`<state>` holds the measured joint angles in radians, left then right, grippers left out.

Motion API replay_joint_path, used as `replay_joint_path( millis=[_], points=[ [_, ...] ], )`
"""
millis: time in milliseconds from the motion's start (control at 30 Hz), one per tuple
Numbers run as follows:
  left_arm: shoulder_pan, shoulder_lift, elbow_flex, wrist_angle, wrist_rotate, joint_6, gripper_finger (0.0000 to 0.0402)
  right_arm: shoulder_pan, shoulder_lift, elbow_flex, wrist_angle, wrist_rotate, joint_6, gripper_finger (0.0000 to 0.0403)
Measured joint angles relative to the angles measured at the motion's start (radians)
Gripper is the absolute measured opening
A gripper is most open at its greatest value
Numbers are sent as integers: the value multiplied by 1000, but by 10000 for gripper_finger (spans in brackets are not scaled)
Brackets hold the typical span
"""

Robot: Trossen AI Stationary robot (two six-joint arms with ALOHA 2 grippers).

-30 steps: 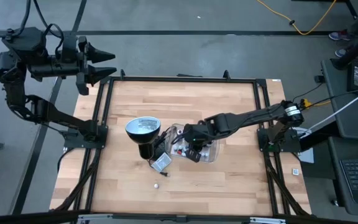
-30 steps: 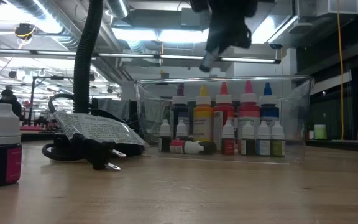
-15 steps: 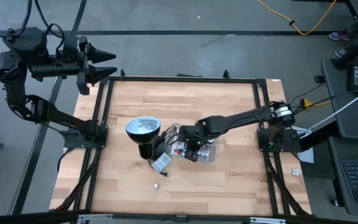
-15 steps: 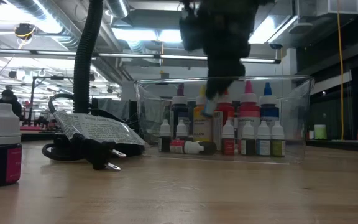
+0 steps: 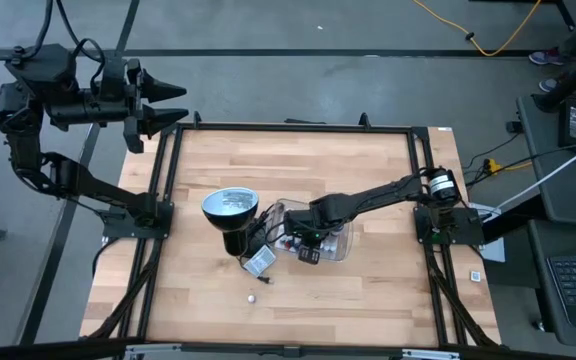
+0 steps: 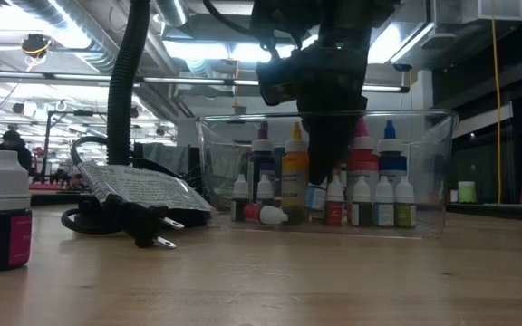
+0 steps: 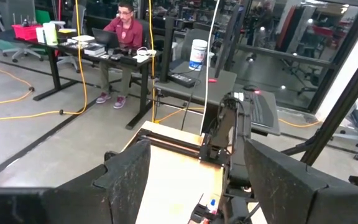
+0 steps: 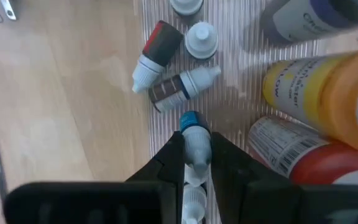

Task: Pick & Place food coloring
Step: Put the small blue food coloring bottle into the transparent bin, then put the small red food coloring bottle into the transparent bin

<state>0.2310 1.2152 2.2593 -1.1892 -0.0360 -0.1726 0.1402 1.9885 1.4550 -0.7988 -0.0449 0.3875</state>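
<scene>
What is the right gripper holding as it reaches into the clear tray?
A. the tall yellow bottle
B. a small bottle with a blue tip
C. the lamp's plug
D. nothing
B: in the right wrist view the right gripper is shut on a small blue-tipped bottle, low inside the clear tray beside the tall yellow bottle.

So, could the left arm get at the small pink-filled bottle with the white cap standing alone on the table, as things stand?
Probably yes. The left gripper waits beyond the table's far left corner, jaws open and empty, and the small pink-filled bottle stands alone on bare wood, outside the clear plastic tray, with the lamp's plug and cord close by it.
</scene>
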Motion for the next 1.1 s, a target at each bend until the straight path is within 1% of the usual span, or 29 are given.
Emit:
replay_joint_path(
  millis=[200, 400, 467, 800, 900, 1100],
  points=[
    [0, 0, 0, -2, 1, 1, 255, 0, 4, 0, 1, 2, -7, 62],
    [0, 0, 0, -7, 1, 0, 253, -5, 6, 0, -2, -1, -7, 102],
    [0, 0, 0, -7, 1, 1, 254, -5, 6, -1, -3, -6, -8, 109],
    [0, 0, 0, -25, 3, -6, 254, -5, 8, 0, -13, -8, -28, 116],
    [0, 0, 0, -20, 3, -7, 255, -5, 14, 32, -63, -4, -31, 116],
    [0, -4, 1, -19, -18, -13, 254, -7, 15, 136, -165, 69, -31, 117]
  ],
)
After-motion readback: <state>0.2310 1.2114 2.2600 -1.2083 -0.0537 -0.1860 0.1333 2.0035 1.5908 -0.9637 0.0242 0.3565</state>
